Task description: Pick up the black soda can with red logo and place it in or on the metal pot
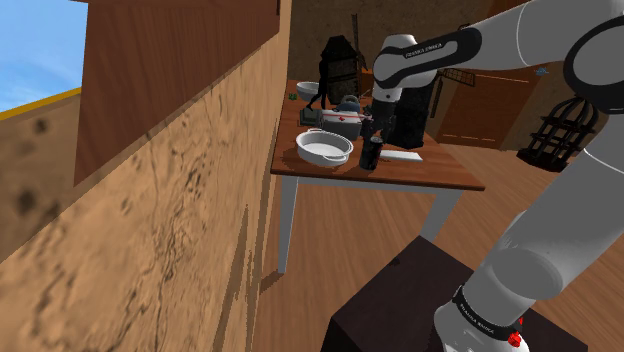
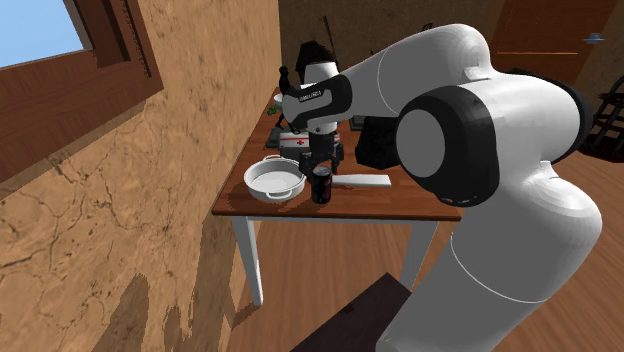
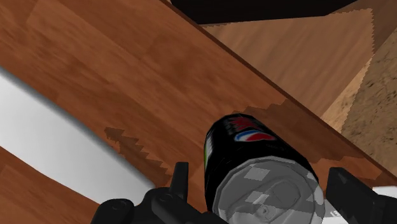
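Brown wood makes up the table (image 1: 440,175), which stands on white legs against a rough tan wall. The white arm (image 1: 430,55) reaches out over the table. A black box (image 2: 378,142) sits at the middle of the table, on the second exterior view's right of the hand. The pot (image 2: 272,195) is drawn pale grey-white, shallow and round with two side handles, and stands near the table's front corner by the wall. Its plain pale floor shows right across. A flat white slab (image 2: 362,181) lies on the other side of the can, near the front edge. Behind the pot there is a white case with a red cross (image 1: 338,122), and farther back a white bowl (image 1: 308,90) whose contents I cannot make out.

The black soda can (image 2: 321,188) stands upright on the wood, between pot and slab, just beside the pot. The gripper (image 3: 259,170) is over its top, and its fingers (image 3: 181,181) stand apart on either side of the can without touching it.
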Controlling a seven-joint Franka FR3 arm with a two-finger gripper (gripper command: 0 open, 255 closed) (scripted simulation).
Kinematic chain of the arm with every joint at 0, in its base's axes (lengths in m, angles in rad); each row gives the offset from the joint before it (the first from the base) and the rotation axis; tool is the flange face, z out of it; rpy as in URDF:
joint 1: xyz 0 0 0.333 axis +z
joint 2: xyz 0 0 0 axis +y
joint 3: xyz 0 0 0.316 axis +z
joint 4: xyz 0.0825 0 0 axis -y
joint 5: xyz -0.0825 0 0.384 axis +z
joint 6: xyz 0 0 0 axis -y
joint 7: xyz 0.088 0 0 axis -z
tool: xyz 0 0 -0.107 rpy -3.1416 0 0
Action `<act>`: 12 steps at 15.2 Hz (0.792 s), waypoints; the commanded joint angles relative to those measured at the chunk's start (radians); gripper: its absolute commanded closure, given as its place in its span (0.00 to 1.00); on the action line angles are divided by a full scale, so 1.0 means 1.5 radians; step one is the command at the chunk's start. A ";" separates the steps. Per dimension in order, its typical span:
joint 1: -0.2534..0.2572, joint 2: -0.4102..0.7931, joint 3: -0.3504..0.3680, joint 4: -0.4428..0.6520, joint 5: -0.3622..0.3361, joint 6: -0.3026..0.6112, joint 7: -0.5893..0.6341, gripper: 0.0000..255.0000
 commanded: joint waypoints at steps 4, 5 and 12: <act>0.000 0.000 0.000 0.000 0.000 0.001 0.000 1.00; 0.000 0.000 0.000 0.000 0.000 0.001 0.000 1.00; 0.000 0.000 0.000 0.000 0.000 0.001 0.000 1.00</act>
